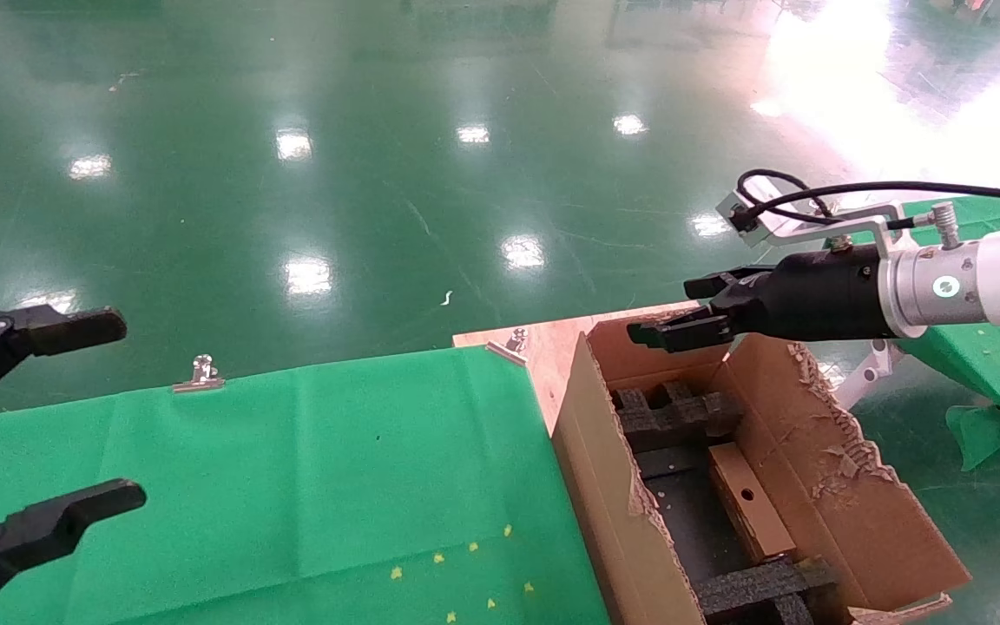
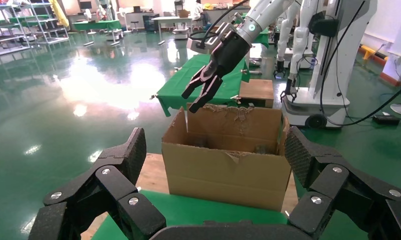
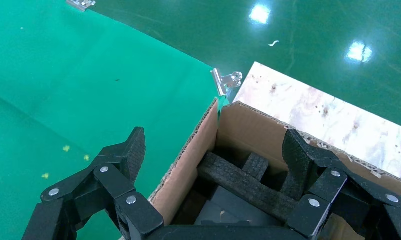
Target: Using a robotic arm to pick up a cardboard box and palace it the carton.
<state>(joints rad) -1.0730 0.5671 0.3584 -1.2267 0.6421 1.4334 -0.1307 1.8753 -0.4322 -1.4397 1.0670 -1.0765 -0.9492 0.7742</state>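
- My right gripper (image 1: 672,311) hangs above the far end of the carton (image 1: 847,495), fingers spread apart with nothing between them; the right wrist view shows the same gap, one finger (image 3: 128,155) over the green cloth and the other over the carton's inside.
- Behind it runs my robotic arm (image 1: 999,273), white with a green ring light, carrying a silver camera block (image 1: 756,217) and a black cable.
- The cardboard box (image 1: 747,499) lies inside the carton, against its right inner wall, its round hole facing up, between black foam dividers (image 1: 682,415) at the far and near ends.
- The carton's flaps are ragged and torn; it stands on a plywood board (image 1: 552,343) just beside the green cloth (image 1: 309,469).
- A metal clip (image 1: 200,375) grips the cloth's far edge, another (image 1: 510,345) sits at its corner by the board.
- My left gripper (image 1: 57,417) is parked over the cloth's left edge, well apart from the carton, fingers wide apart and empty.
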